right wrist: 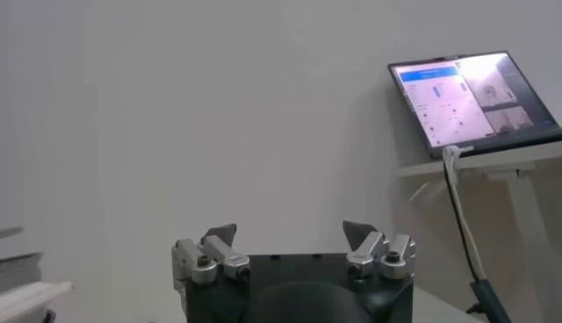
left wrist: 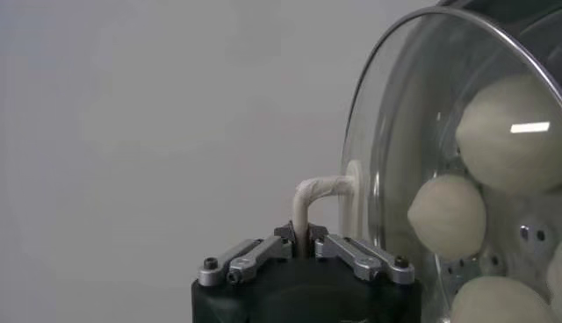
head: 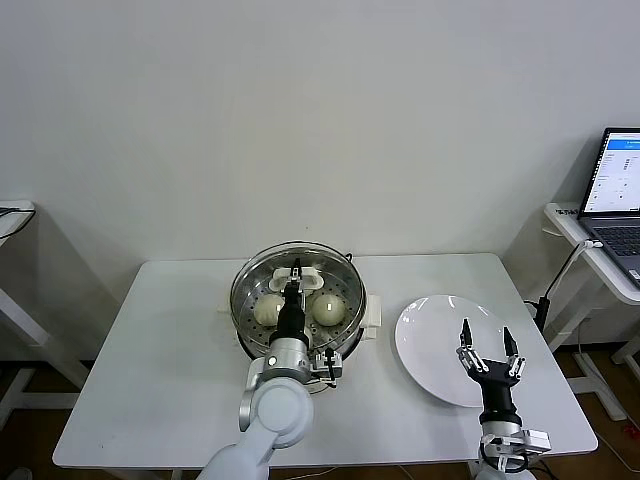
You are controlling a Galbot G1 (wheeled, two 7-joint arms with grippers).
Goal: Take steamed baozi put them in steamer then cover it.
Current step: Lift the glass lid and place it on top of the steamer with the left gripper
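The steamer (head: pixel 241 300), a shiny steel pot with white side handles, stands at the back middle of the table. A clear glass lid (head: pixel 322 262) is held just above it. Under the glass I see steamed baozi (head: pixel 267 310) (head: pixel 329 309). My left gripper (head: pixel 295 274) reaches in from the front and is shut on the lid's white handle. In the left wrist view the jaws (left wrist: pixel 302 239) pinch the handle (left wrist: pixel 320 188), and the lid (left wrist: pixel 395 132) shows three baozi (left wrist: pixel 448 215) behind it. My right gripper (head: pixel 487 336) stands open and holds nothing above the white plate (head: pixel 430 330); in its own view (right wrist: pixel 290 233) the jaws stand wide apart.
The bare white plate lies on the right side of the white table (head: pixel 150 380). A laptop (head: pixel 620 190) (right wrist: pixel 470 96) sits on a side stand past the table's right edge, with a cable hanging down. Another stand's edge (head: pixel 12 212) shows at far left.
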